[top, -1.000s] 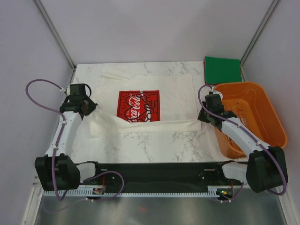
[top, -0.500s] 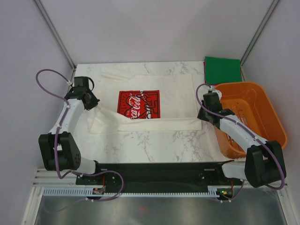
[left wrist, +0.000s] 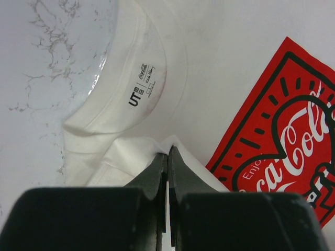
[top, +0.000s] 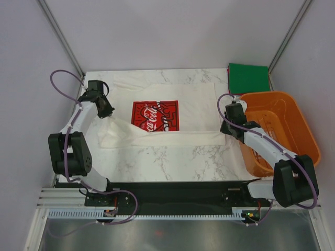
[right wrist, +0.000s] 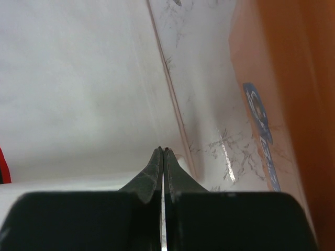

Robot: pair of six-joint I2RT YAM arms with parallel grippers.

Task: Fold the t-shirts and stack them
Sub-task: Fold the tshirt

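Note:
A white t-shirt with a red chest print lies spread on the marble table. Its near edge is doubled over toward the print. My left gripper is at the shirt's left side, shut on a raised fold of white cloth beside the collar label. My right gripper is at the shirt's near right corner, shut with a bit of white cloth at its tips. A dark green t-shirt, folded square, lies at the far right corner.
An orange slatted basket stands tilted just right of my right arm, and its wall is close beside the right gripper. Bare marble shows to the left of the shirt. Grey walls enclose the table.
My left gripper has moved away from the near edge toward the collar, drawing the white cloth with it. The right gripper has shifted slightly the same way.

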